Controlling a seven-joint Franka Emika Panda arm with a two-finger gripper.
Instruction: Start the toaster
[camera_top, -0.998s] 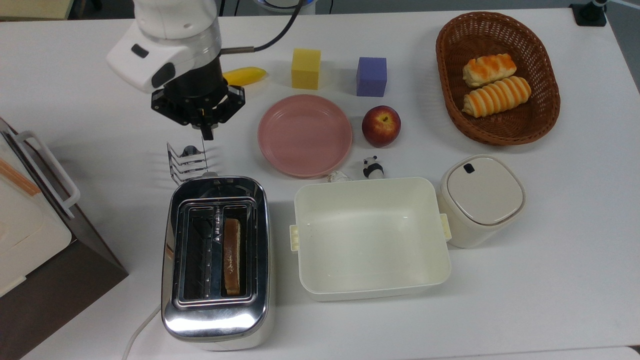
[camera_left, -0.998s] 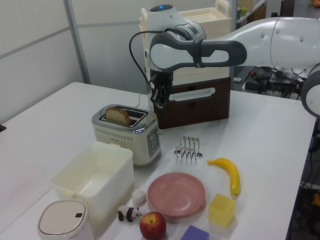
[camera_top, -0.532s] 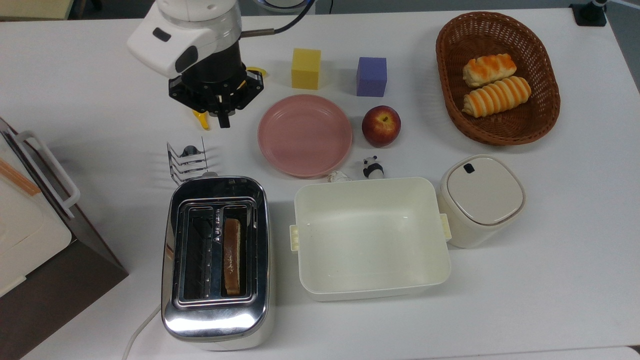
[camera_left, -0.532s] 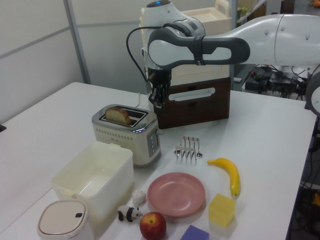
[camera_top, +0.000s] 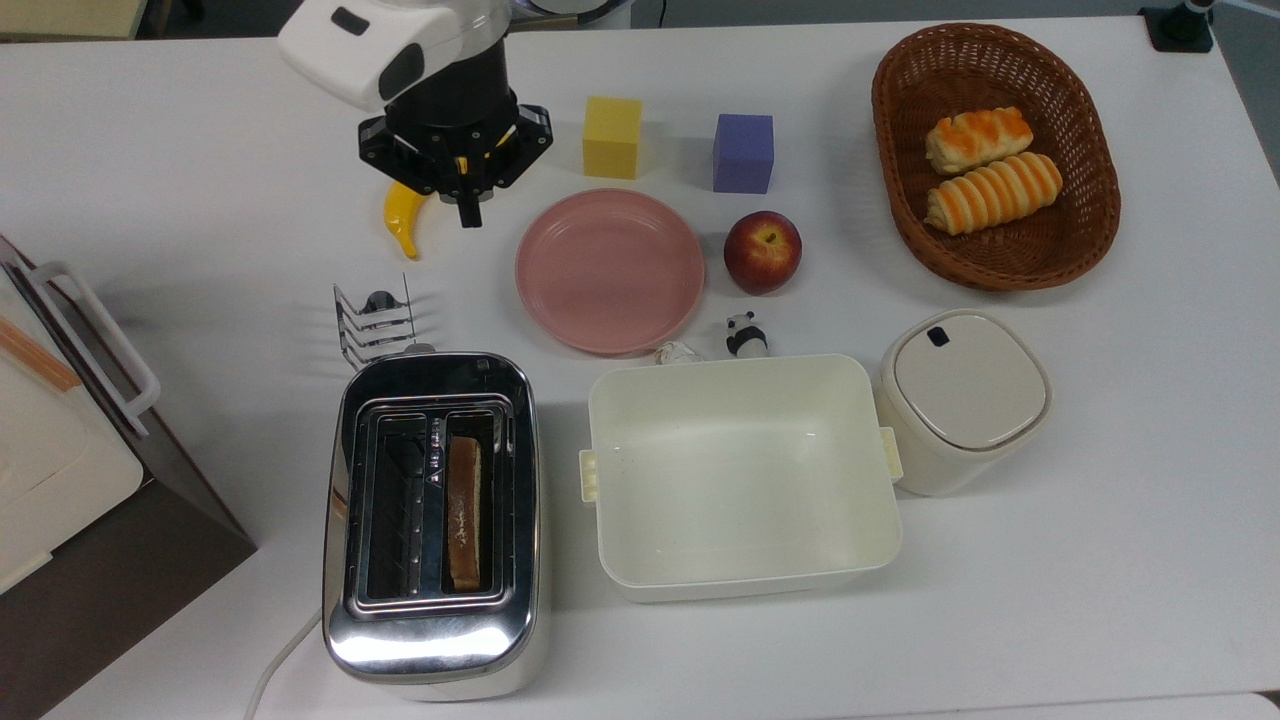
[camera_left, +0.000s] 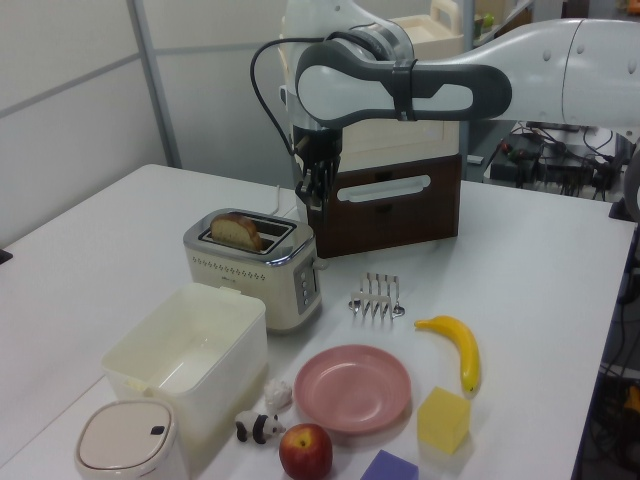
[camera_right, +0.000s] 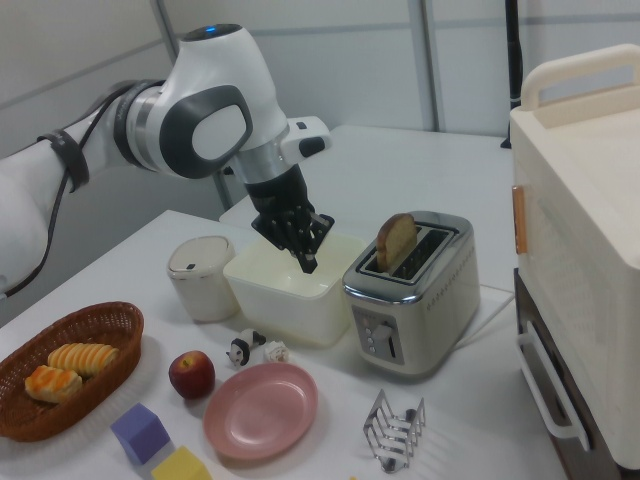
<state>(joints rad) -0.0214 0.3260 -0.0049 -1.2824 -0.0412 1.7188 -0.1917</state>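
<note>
The chrome toaster (camera_top: 432, 640) stands near the table's front in the top view, with a bread slice (camera_top: 463, 512) upright in its right slot and its white cord trailing off to the left. In the right view the toaster (camera_right: 430, 300) faces the camera with its control panel, the bread (camera_right: 397, 241) sticking out on top. The left view has the toaster (camera_left: 250, 268) beside the cream tub. My gripper (camera_top: 468, 212) hangs shut and empty in the air, well behind the toaster in the top view, between the banana and the pink plate. It points down in the right view, gripper (camera_right: 308, 262).
A small wire rack (camera_top: 375, 320) stands just behind the toaster. Around it are a banana (camera_top: 404, 215), a pink plate (camera_top: 610, 270), an apple (camera_top: 762, 250), a cream tub (camera_top: 740, 570), a lidded bin (camera_top: 962, 395), a bread basket (camera_top: 900, 215) and a brown cabinet (camera_top: 120, 560).
My gripper has risen and moved toward the top view's upper right, away from the wire rack, uncovering the banana's left end. Toaster and bread are unchanged.
</note>
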